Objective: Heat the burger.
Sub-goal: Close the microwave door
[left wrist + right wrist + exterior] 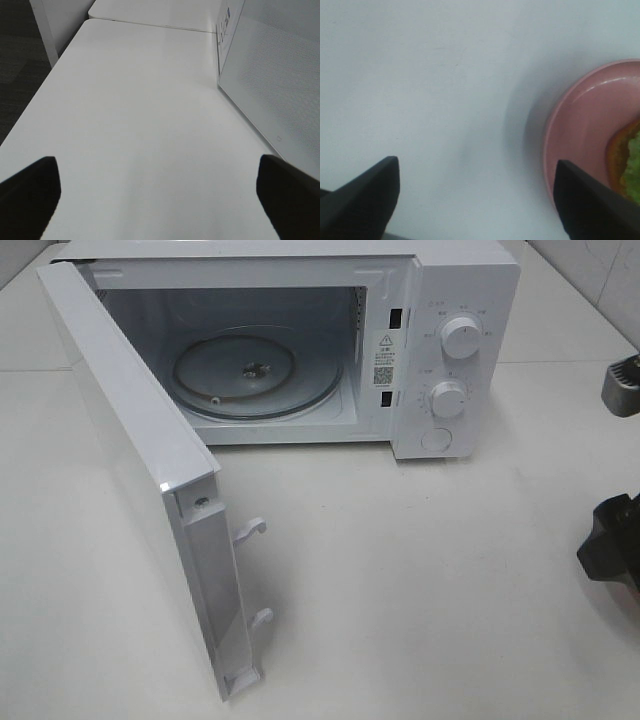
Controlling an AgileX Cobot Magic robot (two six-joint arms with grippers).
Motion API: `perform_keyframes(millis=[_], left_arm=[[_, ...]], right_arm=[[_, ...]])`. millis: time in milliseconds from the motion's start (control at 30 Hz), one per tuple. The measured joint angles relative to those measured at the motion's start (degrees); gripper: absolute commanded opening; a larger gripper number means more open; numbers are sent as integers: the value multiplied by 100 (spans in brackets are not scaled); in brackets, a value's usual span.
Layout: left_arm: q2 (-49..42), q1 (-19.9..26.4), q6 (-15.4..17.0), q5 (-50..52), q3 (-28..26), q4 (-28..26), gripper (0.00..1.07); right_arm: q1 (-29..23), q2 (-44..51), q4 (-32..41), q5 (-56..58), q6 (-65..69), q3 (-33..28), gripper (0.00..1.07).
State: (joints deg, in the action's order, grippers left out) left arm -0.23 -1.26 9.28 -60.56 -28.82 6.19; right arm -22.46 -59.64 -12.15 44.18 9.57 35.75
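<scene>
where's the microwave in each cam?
Exterior high: microwave fills the top middle, door swung open toward bottom left, turntable bare.
Left wrist: the outer face of its open door shows, at the right edge.
Right wrist: not in it; pink plate with the burger instead.
Shared landmark: the white table.

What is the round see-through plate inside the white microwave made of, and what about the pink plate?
The round see-through turntable inside the white microwave looks like clear glass: you can see the floor through it, and its rim glints. The round pink plate looks like glossy plastic or glazed ceramic, with shiny streaks along its rim; the picture can't settle which.
</scene>
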Motion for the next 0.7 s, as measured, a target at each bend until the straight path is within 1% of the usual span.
perform_keyframes(millis=[33, 100, 133, 167, 200, 267, 300, 367, 400, 433, 500, 533, 567, 633, 667, 700], left_arm=[[0, 0, 0, 0, 0, 0, 101], [0, 0, 0, 0, 0, 0, 101], [0, 0, 0, 0, 0, 0, 101], [0, 0, 0, 0, 0, 0, 101], [0, 0, 0, 0, 0, 0, 101], [0, 0, 0, 0, 0, 0, 101], [0, 0, 0, 0, 0, 0, 101], [0, 0, 0, 0, 0, 0, 101], [0, 0, 0, 0, 0, 0, 101], [0, 0, 0, 0, 0, 0, 101], [0, 0, 0, 0, 0, 0, 101], [0, 0, 0, 0, 0, 0, 101], [0, 0, 0, 0, 0, 0, 101], [0, 0, 0, 0, 0, 0, 101], [0, 0, 0, 0, 0, 0, 101], [0, 0, 0, 0, 0, 0, 101]], right_arm=[[0, 0, 0, 0, 0, 0, 81], [0, 367, 447, 286, -338, 0, 80], [0, 367, 447, 286, -338, 0, 80], [0, 659, 590, 470, -458, 0, 80], [0, 659, 590, 470, -458, 0, 80], [0, 1077, 653, 751, -516, 0, 80], [0, 1077, 653, 751, -516, 0, 80], [0, 1507, 688, 1106, -516, 0, 80], [0, 1507, 688, 1106, -516, 0, 80], [0, 1811, 699, 1335, -516, 0, 79], [0, 1971, 705, 1438, -510, 0, 79], [0, 2269, 739, 1604, -481, 0, 79], [0, 2269, 739, 1604, -481, 0, 79], [0, 2825, 751, 1828, -458, 0, 78], [0, 2825, 751, 1828, -458, 0, 78], [6, 3214, 751, 1960, -453, 0, 78]])
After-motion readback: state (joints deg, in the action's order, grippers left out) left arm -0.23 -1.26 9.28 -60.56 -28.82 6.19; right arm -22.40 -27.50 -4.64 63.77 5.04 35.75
